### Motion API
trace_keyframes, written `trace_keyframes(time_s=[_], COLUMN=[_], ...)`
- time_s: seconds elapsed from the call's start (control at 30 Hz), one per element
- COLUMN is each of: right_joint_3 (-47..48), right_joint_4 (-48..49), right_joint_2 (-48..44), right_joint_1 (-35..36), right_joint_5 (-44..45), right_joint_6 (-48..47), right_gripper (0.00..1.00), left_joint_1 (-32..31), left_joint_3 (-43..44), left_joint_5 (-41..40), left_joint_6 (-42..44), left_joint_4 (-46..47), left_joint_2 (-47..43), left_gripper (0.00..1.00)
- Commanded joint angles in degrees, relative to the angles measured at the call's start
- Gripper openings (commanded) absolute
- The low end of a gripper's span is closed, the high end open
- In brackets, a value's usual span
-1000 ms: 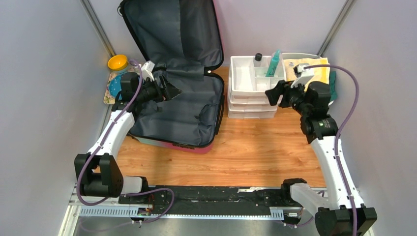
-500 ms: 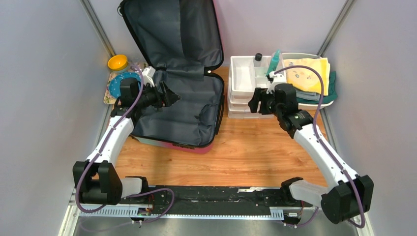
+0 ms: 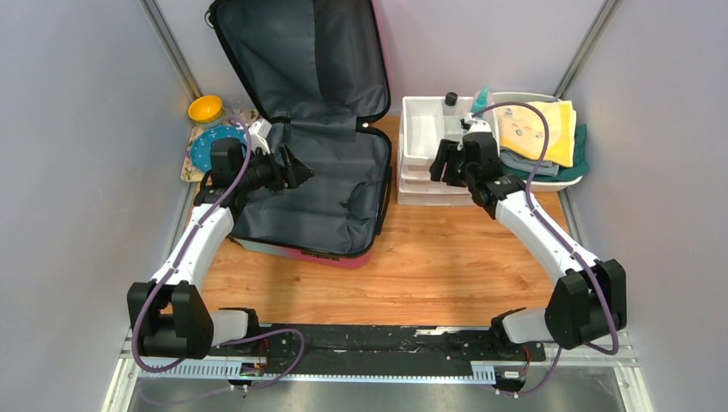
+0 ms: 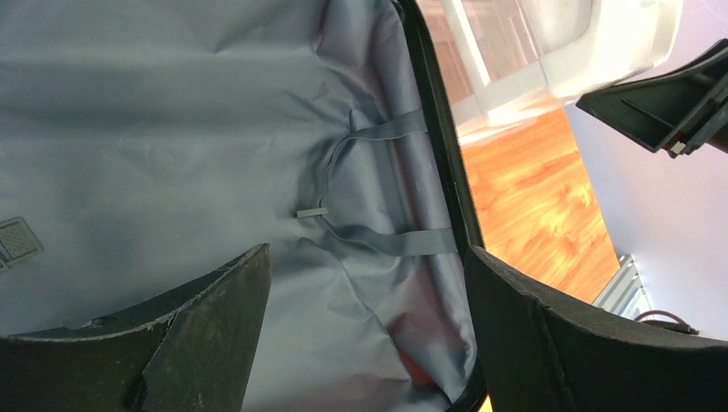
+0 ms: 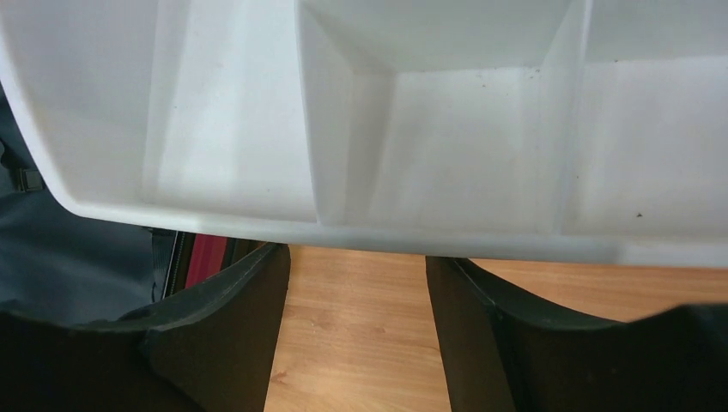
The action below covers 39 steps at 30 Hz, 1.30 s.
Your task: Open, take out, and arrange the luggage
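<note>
The luggage [image 3: 318, 184] lies open at the back left. Its lid stands upright against the back wall and its dark grey lining faces up. My left gripper [image 3: 299, 166] is open and empty, hovering over the left part of the lower half. In the left wrist view [image 4: 369, 283] the jaws stand wide apart above the lining and its grey strap with a buckle [image 4: 312, 212]. My right gripper [image 3: 441, 163] is open and empty at the front of the white drawer organiser [image 3: 421, 137]. In the right wrist view [image 5: 356, 283] its jaws sit just below the organiser's rim [image 5: 386, 230].
A black-capped bottle [image 3: 451, 99] and a teal bottle [image 3: 481, 94] stand in the organiser. A white basin [image 3: 567, 182] at the back right holds a yellow cloth [image 3: 536, 129]. A yellow bowl [image 3: 206, 109] and a blue plate [image 3: 206, 148] sit left of the luggage. The wooden table [image 3: 429, 257] lies in front.
My right arm has moved a little left to the organiser's front. The left arm has hardly moved.
</note>
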Motion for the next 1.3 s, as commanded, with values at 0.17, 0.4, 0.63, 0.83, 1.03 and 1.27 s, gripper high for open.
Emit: trace_keyframes(time_s=[0.17, 0.4, 0.63, 0.83, 1.03, 1.27], right_joint_3=[6.84, 11.50, 16.77, 22.13, 26.61, 29.34], right_joint_4=[7.88, 10.52, 13.59, 16.05, 17.99, 20.44], right_joint_2=[6.26, 11.97, 19.00, 24.71, 29.29, 32.28], right_joint_1=[-2.17, -4.28, -6.91, -8.58, -9.99, -11.14], right_joint_5=[4.23, 4.93, 4.76, 3.27, 0.37, -3.24], right_joint_6=[3.11, 1.52, 0.30, -2.43, -5.41, -9.55], right_gripper=[0.64, 0.64, 0.64, 0.65, 0.65, 0.65], left_joint_1=[-0.05, -0.05, -0.05, -0.13, -0.05, -0.05], left_joint_3=[0.43, 0.96, 1.48, 2.01, 2.63, 8.33], left_joint_5=[-0.05, -0.05, -0.32, -0.93, -1.29, -1.46], left_joint_6=[0.50, 1.11, 1.29, 3.30, 4.54, 8.31], left_joint_4=[1.40, 1.13, 0.96, -0.62, -1.94, -10.35], left_joint_2=[-1.15, -0.53, 0.87, 1.66, 2.72, 6.58], left_gripper=[0.90, 0.90, 0.90, 0.90, 0.91, 0.91])
